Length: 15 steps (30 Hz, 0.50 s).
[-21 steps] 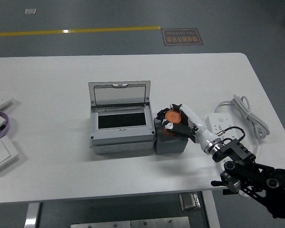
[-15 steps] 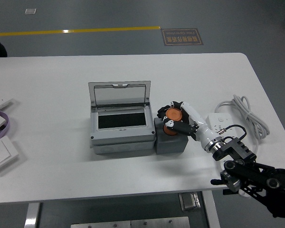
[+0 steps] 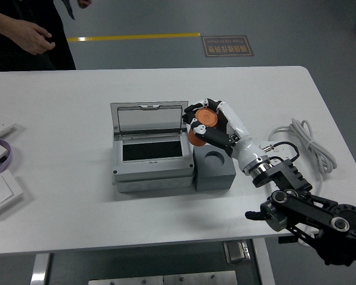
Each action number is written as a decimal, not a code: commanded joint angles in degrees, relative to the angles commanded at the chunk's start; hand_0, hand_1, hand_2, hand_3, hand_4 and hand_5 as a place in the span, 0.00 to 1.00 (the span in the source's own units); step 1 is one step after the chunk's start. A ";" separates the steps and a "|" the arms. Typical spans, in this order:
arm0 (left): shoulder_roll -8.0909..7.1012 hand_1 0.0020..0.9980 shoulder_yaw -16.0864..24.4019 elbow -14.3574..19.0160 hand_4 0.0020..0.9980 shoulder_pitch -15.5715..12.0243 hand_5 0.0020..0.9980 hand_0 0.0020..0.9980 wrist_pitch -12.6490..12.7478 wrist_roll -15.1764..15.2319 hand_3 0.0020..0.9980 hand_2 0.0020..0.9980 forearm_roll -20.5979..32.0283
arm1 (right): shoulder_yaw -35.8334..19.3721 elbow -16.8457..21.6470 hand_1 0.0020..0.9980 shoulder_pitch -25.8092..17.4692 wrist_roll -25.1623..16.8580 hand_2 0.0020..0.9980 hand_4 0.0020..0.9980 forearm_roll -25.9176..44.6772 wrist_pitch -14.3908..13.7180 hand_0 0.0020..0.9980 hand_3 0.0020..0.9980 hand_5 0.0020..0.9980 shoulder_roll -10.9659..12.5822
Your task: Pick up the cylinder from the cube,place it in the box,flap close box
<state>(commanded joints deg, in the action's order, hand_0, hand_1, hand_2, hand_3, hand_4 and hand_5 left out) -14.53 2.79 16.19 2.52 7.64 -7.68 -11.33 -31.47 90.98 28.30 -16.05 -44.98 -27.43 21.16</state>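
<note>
My right hand is shut on the orange cylinder and holds it in the air, above the gap between the grey cube and the open grey box. The cube's round socket is empty. The box lid stands upright at the back, and the box's dark inside shows. The cylinder hangs just right of the box's right wall. My left hand is out of view.
A white power strip with its coiled cable lies right of my right arm. White wall switches lie at the table's left edge. A person stands at the far left, hands off the table.
My right hand has lifted the orange cylinder out of the cube's socket and moved it up and left toward the box. A person has come into view at the top left.
</note>
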 joint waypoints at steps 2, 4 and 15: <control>-0.04 0.59 0.18 0.00 0.69 -0.02 0.25 0.60 -0.03 -0.12 0.63 0.58 -0.26 | 0.86 0.38 0.44 2.08 1.50 0.44 0.01 -0.83 -0.13 0.45 0.29 0.00 -1.72; -0.06 0.59 0.28 0.00 0.69 -0.02 0.25 0.60 -0.06 -0.18 0.63 0.58 -0.43 | 1.71 0.25 0.44 3.93 3.02 0.44 0.01 -1.88 -0.42 0.45 0.29 0.00 -3.23; -0.31 0.59 0.96 -0.01 0.69 0.33 0.25 0.60 -0.21 -0.55 0.63 0.58 -1.54 | 8.99 -4.14 0.18 15.12 22.83 0.31 0.00 -22.79 6.56 0.10 0.23 0.00 -9.63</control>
<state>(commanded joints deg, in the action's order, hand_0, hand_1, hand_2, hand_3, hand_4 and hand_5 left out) -14.84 3.75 16.18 2.85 7.42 -8.23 -12.88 -22.49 86.84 43.42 6.78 -67.77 -20.87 11.54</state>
